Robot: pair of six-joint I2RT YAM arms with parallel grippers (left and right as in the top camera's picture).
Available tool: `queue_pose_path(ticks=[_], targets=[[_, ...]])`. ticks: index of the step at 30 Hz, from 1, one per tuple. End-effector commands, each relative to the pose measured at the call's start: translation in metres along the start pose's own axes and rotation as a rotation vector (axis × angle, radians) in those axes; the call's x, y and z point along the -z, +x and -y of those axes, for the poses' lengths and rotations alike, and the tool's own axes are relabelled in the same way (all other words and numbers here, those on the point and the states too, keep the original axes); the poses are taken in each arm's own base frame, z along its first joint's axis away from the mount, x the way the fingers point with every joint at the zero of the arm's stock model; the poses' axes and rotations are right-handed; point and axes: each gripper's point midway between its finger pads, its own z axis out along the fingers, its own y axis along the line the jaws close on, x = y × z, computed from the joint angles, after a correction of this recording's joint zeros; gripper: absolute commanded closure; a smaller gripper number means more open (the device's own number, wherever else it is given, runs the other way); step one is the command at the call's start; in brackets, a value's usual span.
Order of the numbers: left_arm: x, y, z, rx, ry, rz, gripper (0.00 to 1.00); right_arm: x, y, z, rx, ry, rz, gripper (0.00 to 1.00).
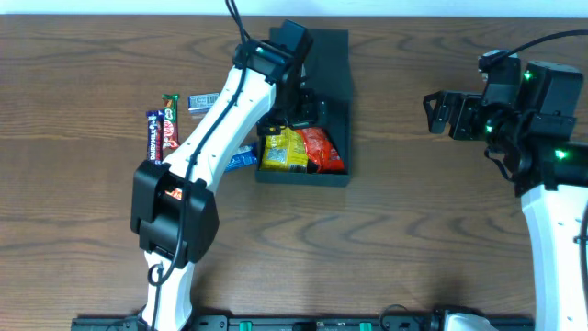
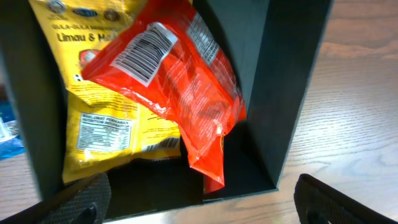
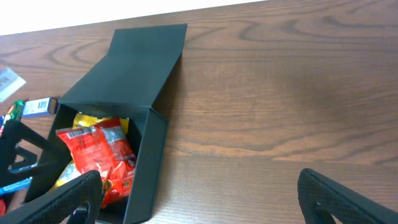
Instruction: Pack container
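- Mid-desk, toward the far edge: box [image 1: 333,74], dark teal-grey, lid flap thrown open and lying flat on the desk [image 1: 441,239] on the far side.
- Box mouth faces up, with its walls upright in the right wrist view.
- Inside the box are a yellow packet [image 1: 280,152] and a red packet [image 1: 323,147], which look side by side from overhead.
- Left wrist view shows the red one lying partly over the yellow, barcode side up, its lower end down near a box corner.
- Left pincer [image 1: 299,108] hangs over the box mouth, on the lid side of the packets. Its arm reaches across from near-left.
- Its fingers [image 2: 84,199] sit wide apart at the bottom corners of its own view. It is released, grasping nothing, and the packets lie loose below.
- Right pincer [image 1: 439,110] is well apart from the box, off to its right over bare desk. Its fingers are spread wide, also released.
- Left of the box, a purple bar [image 1: 152,135] and a red bar [image 1: 170,124] lie lengthwise, side by side.
- A small silver packet [image 1: 202,99] lies just beyond those two, toward the box.
- A blue packet [image 1: 243,158] sits just beside the box's left wall, partly hidden under the left arm.
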Motion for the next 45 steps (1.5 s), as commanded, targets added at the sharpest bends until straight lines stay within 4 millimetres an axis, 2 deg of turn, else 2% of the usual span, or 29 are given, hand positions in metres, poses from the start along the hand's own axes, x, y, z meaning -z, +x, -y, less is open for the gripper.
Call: queue_pose_path(ticks=[1, 7, 15, 21, 25, 31, 35, 41, 43, 45], targets=[[-0.025, 0.002, -0.011, 0.054, -0.022, -0.061, 0.04, 0.001, -0.001, -0.001, 0.011, -0.010, 0.001, 0.01], [-0.044, 0.005, -0.011, 0.100, -0.015, -0.109, 0.05, 0.001, 0.000, -0.001, 0.011, -0.010, 0.000, 0.01], [-0.070, -0.004, 0.005, 0.105, 0.063, -0.118, 0.01, 0.001, 0.000, -0.001, 0.014, -0.009, -0.001, 0.01], [-0.087, 0.001, 0.008, 0.108, 0.053, -0.138, 0.00, 0.001, 0.000, -0.001, 0.014, -0.009, -0.001, 0.01], [-0.091, -0.004, 0.011, 0.100, 0.063, -0.122, 0.19, 0.001, 0.000, -0.001, 0.014, -0.009, -0.001, 0.01], [-0.092, -0.005, 0.009, 0.097, 0.058, -0.118, 0.60, 0.001, 0.000, -0.001, 0.014, -0.009, -0.002, 0.01], [-0.092, -0.004, 0.010, 0.066, 0.061, -0.120, 0.82, 0.001, 0.000, -0.001, 0.014, -0.009, -0.001, 0.01], [-0.082, -0.006, 0.015, -0.028, 0.134, -0.133, 0.91, 0.001, 0.000, -0.001, 0.014, -0.009, -0.002, 0.01], [-0.070, -0.009, 0.017, -0.087, 0.165, -0.116, 0.94, 0.001, 0.000, -0.001, 0.014, -0.009, -0.002, 0.01], [-0.050, -0.016, 0.019, -0.171, 0.181, -0.068, 0.94, 0.001, 0.000, -0.001, 0.014, -0.009, -0.002, 0.01]])
